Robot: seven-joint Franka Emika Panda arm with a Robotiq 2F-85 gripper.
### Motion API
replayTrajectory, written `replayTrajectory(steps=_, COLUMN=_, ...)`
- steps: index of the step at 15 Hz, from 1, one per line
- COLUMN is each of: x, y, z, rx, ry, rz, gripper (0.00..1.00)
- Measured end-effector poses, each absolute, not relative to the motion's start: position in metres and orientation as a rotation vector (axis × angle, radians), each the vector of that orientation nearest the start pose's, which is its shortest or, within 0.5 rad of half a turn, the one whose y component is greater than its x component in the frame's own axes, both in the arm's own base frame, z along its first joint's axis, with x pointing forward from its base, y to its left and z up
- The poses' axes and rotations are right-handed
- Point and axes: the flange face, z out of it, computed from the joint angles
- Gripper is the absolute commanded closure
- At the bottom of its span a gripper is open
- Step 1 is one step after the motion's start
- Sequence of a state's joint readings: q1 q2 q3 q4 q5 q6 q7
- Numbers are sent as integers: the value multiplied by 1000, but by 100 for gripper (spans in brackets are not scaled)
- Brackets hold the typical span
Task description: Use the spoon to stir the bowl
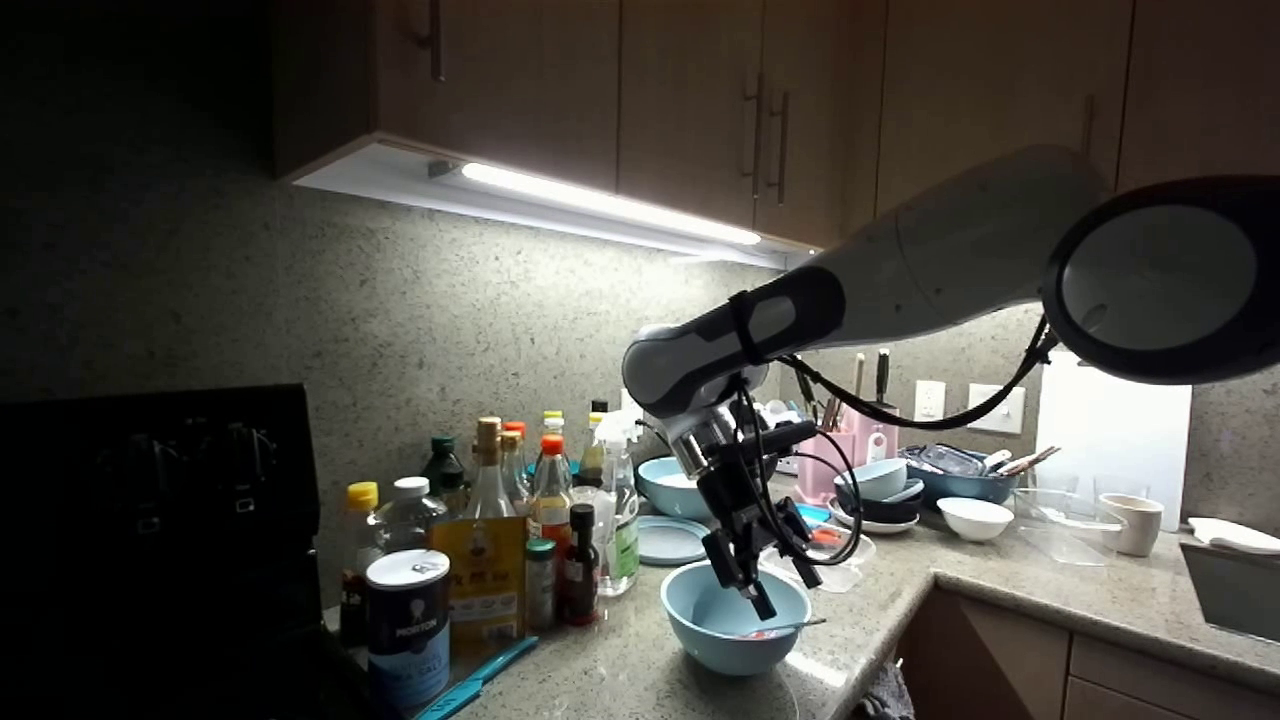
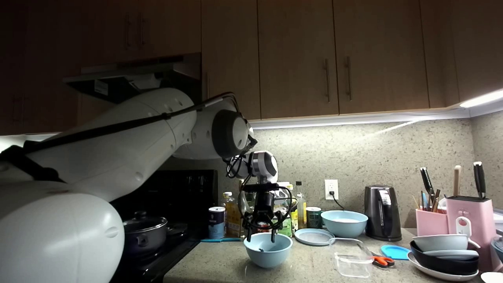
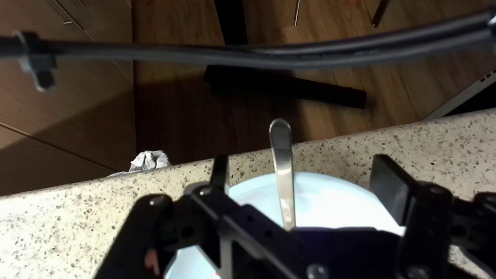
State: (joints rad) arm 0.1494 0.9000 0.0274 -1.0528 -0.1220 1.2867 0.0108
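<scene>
The light blue bowl [image 1: 735, 650] stands on the counter and also shows in an exterior view [image 2: 268, 257] and the wrist view [image 3: 333, 190]. A metal spoon [image 3: 284, 166] leans in it, its handle sticking out over the rim toward the counter's edge. The spoon handle also shows in an exterior view [image 1: 795, 627]. Something reddish lies inside the bowl. My gripper [image 1: 787, 590] is above the bowl, pointing down, with its fingers wide apart in an exterior view [image 2: 261, 237]. In the wrist view the spoon handle shows between the open fingers [image 3: 302, 178], apart from both. The spoon's head is hidden there.
Bottles and a salt can [image 1: 408, 625] stand beside the bowl, with a teal utensil [image 1: 480, 680] in front. A flat plate [image 2: 314, 237], a second light blue bowl [image 2: 344, 225], a clear container [image 2: 351, 259] and orange-handled scissors [image 2: 382, 261] lie nearby. The counter edge [image 3: 252, 161] is close.
</scene>
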Motion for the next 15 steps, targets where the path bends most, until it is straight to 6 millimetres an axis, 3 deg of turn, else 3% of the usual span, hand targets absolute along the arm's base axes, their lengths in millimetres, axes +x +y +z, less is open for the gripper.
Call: replayTrajectory(steps=15, x=681, y=86, z=239, rx=-3080, ry=-256, rz=1114, gripper=0)
